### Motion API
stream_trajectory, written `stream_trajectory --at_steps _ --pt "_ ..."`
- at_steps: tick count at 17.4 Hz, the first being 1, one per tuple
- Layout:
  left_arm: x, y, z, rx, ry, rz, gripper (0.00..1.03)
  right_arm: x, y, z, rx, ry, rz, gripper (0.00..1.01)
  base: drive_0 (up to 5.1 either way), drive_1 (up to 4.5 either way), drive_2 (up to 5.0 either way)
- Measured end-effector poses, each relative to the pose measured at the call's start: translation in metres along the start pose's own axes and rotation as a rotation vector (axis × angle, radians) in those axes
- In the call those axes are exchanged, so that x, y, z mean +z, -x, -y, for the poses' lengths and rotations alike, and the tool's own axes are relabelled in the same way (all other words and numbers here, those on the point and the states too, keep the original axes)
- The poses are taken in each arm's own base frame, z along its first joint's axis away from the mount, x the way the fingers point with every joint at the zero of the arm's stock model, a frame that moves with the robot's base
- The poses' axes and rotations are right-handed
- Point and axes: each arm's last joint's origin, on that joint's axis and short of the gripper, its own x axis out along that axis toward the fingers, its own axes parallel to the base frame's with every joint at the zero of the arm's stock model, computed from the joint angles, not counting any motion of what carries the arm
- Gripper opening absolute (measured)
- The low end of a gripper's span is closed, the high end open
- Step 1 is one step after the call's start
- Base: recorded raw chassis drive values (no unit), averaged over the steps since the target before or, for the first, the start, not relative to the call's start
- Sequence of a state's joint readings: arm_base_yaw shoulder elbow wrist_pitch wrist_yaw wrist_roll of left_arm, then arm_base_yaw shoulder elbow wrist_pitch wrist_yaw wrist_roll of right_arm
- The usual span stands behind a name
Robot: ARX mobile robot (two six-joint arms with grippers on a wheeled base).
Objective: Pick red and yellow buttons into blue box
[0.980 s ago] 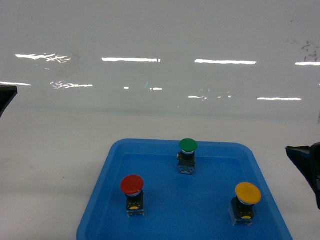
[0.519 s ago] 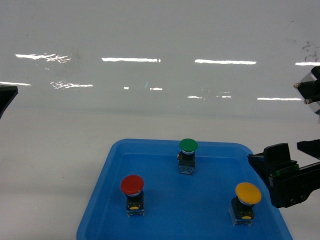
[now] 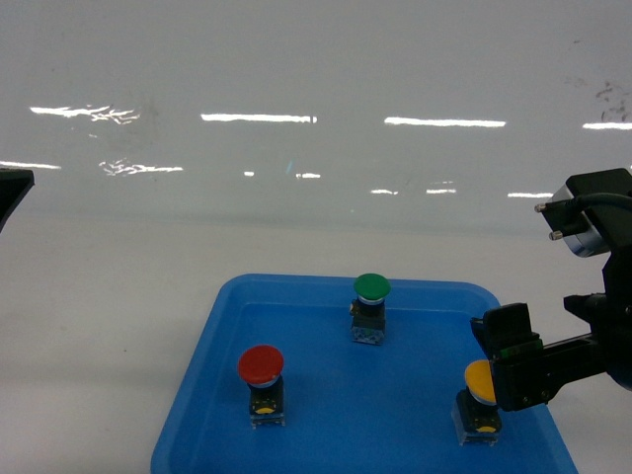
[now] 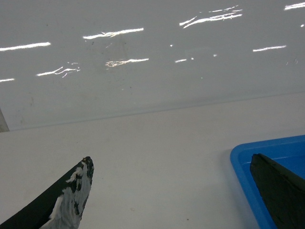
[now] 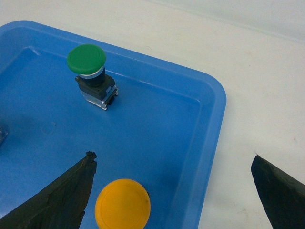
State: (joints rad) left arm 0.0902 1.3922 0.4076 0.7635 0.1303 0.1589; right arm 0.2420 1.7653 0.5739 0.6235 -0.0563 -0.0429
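Note:
The red button (image 3: 261, 365) stands upright at the front left of a shallow blue tray (image 3: 296, 281). At the tray's front right stands the yellow button (image 3: 477, 382), its cap partly covered by my right gripper (image 3: 538, 321). From the right wrist, the yellow cap (image 5: 122, 205) lies just inside the left finger of that open gripper (image 5: 172, 157), which spans the tray's right rim (image 5: 217, 124). My left gripper (image 4: 170, 159) is open over bare table left of the tray (image 4: 238, 162). The blue box is out of view.
A green-capped button (image 3: 371, 287) stands at the tray's back middle, also seen from the right wrist as the green button (image 5: 86, 58). The tray rests on a white table with a glossy white wall behind. A dark part of the left arm (image 3: 10, 193) shows at the left edge.
My right gripper has come in from the right edge, moving left and down until it partly covers the yellow button. The buttons and the left arm have not moved.

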Motion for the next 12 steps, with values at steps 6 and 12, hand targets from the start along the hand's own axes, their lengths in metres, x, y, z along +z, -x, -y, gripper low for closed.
stream_trajectory --at_steps 6,12 --pt "0.0 0.0 0.0 0.0 0.0 0.0 0.98 -0.012 0.001 -0.001 0.025 -0.001 -0.027 0.98 0.0 0.0 0.0" --pt "0.0 0.0 0.0 0.0 0.0 0.0 0.98 -0.011 -0.019 -0.029 0.16 0.027 -0.062 0.98 0.0 0.0 0.0"
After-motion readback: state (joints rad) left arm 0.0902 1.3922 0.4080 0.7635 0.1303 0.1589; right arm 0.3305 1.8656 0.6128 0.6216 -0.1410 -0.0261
